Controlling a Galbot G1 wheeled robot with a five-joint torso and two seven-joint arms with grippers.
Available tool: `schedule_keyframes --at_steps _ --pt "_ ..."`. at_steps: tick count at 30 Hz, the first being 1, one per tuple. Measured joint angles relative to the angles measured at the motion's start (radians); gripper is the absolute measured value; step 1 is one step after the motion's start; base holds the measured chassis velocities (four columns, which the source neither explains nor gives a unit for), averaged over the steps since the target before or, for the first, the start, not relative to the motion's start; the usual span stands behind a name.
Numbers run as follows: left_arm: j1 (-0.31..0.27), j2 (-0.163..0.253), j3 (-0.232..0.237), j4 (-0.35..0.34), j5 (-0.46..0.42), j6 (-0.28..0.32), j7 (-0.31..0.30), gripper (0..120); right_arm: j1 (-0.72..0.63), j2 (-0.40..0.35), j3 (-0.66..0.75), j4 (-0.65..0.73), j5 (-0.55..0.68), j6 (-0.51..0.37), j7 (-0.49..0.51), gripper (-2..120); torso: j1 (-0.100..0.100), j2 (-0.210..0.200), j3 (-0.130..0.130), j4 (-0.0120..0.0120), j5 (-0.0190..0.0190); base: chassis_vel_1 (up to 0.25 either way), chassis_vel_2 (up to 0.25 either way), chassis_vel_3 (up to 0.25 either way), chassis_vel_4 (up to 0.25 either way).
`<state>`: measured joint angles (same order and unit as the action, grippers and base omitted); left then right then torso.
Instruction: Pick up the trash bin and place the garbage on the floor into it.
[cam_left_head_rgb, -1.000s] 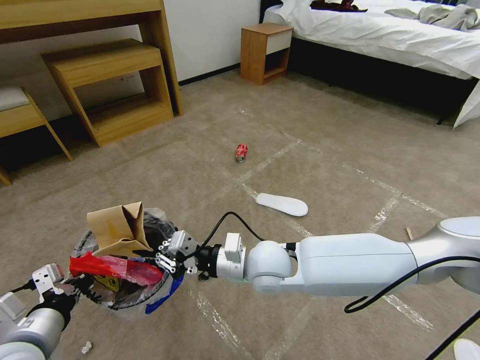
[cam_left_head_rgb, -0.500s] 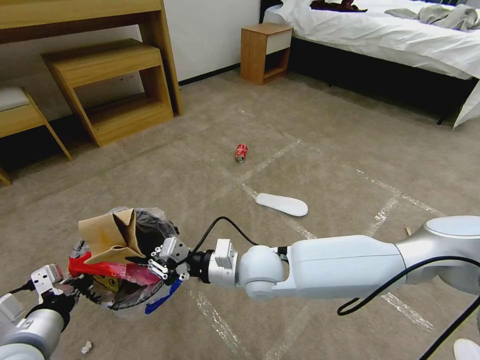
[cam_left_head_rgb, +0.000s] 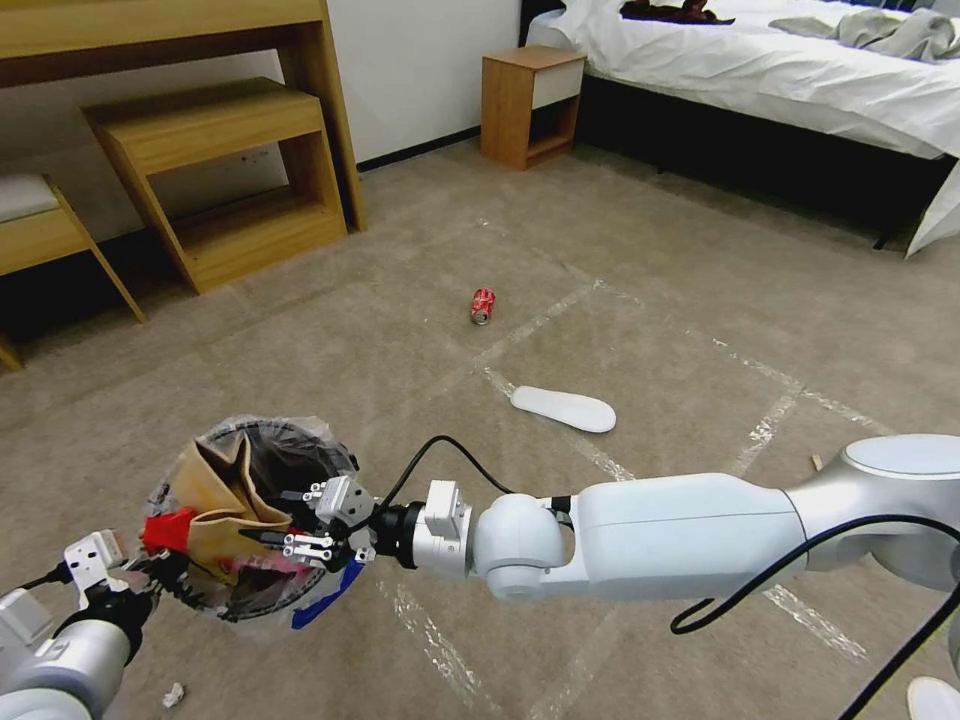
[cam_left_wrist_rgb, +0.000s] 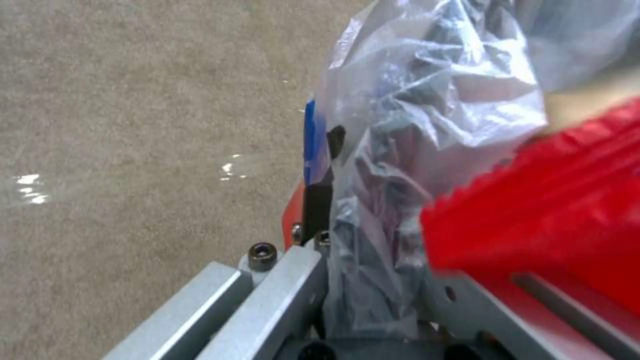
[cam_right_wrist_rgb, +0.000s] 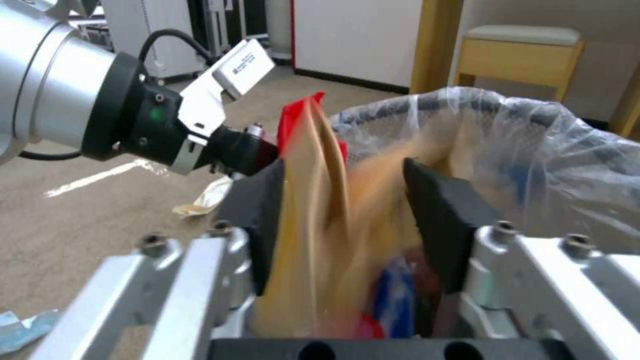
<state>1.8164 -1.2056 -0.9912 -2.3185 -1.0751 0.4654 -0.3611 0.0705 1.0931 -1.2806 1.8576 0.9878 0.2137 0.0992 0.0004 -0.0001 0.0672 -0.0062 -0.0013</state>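
Two grippers on one trash bin (cam_left_head_rgb: 300, 437), both at its mouth. Clamped on the near rim through the crinkly liner: left gripper (cam_left_head_rgb: 150, 583), with bag plastic (cam_left_wrist_rgb: 427, 125) bunched between its fingers in its own wrist view. Reaching over the opposite rim: right gripper (cam_left_head_rgb: 272, 541), pads (cam_right_wrist_rgb: 443, 220) spread apart around one brown cardboard piece (cam_left_head_rgb: 215, 490), smeared by blur there; cannot tell whether touched by both pads or one. Jutting over the rim beside the cardboard: one red wrapper (cam_left_head_rgb: 165, 528). Bin's depth mostly hidden behind cardboard, wrapper and gripper; only a blue patch (cam_left_head_rgb: 330, 592) plain on its lower side. Scattered on the floor (cam_left_head_rgb: 650, 280) well beyond the bin: one crushed red can (cam_left_head_rgb: 483, 305) and, nearer, one white insole (cam_left_head_rgb: 563, 409). Off to the bin's right, past the right arm: one wooden stick (cam_left_head_rgb: 818, 463), partly covered by the arm, and one white shape (cam_left_head_rgb: 935, 697) cut off at the edge, too little visible to name. Close to the bin on the robot's side: one scrap of crumpled white paper (cam_left_head_rgb: 174, 693). Far behind the bin: wooden shelf unit (cam_left_head_rgb: 220, 180), nightstand (cam_left_head_rgb: 530, 100), bed (cam_left_head_rgb: 780, 80).
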Motion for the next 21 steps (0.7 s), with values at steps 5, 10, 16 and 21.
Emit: schedule_keyframes --at_steps 5,10,16,21 --pt "0.002 0.0 0.0 0.0 0.0 0.0 0.0 0 -0.005 -0.004 0.005 -0.003 -0.001 -0.001 0.0 71 0.0 0.0 0.0 -0.0001 0.0 0.0 0.0 0.0 0.0" --pt "0.001 0.0 0.001 0.004 0.001 -0.001 0.001 0 -0.011 -0.004 0.01 -0.006 -0.003 -0.001 0.002 88 0.0 0.0 0.0 0.0 0.0 0.0 0.0 0.0 0.0" --pt "-0.002 -0.001 0.004 0.011 0.005 -0.006 0.003 0 -0.018 -0.008 0.021 -0.008 -0.005 0.002 0.003 100 0.0 0.0 0.0 -0.0001 0.0 0.0 0.0 0.0 0.0" --pt "-0.007 -0.002 0.004 0.019 0.008 -0.007 0.003 0 -0.054 -0.016 0.092 -0.005 -0.003 0.016 0.003 100 0.0 0.0 0.0 0.0 -0.0001 0.0 0.0 0.0 0.0"
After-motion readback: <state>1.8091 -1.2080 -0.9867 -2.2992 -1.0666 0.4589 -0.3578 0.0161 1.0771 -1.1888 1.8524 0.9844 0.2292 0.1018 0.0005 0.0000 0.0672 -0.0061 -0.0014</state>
